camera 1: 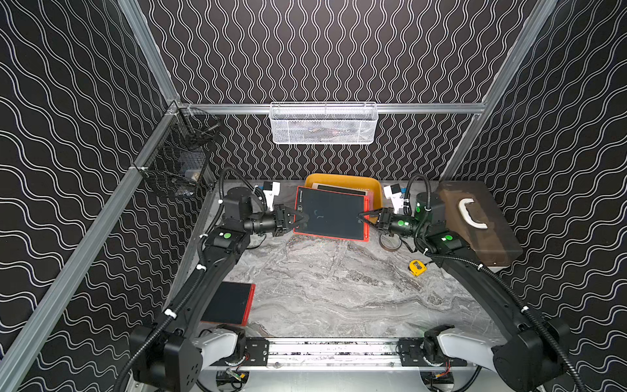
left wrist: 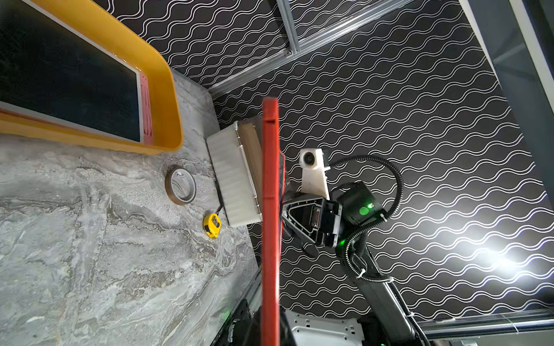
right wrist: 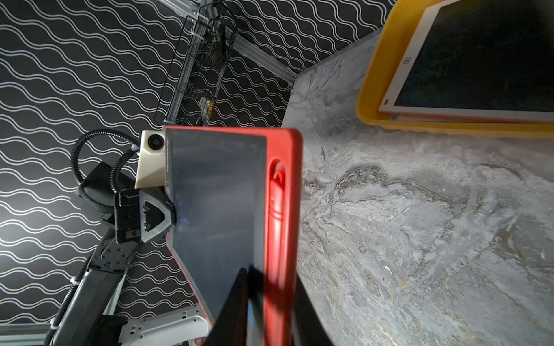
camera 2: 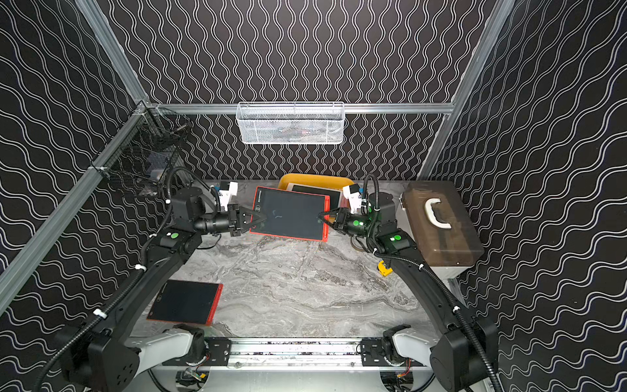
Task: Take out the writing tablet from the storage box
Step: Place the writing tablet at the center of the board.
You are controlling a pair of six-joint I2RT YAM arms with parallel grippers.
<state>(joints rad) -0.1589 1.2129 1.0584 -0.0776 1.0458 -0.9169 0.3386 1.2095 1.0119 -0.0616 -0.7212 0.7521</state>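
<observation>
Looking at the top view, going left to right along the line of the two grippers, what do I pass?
In a top view: black wire basket → left gripper → red writing tablet → right gripper → grey case.

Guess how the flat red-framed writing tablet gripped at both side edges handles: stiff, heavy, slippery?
Probably stiff: the red-framed writing tablet spans flat between left gripper and right gripper without sagging. Likely light: it looks thin edge-on. Its glossy screen may slip.
</observation>
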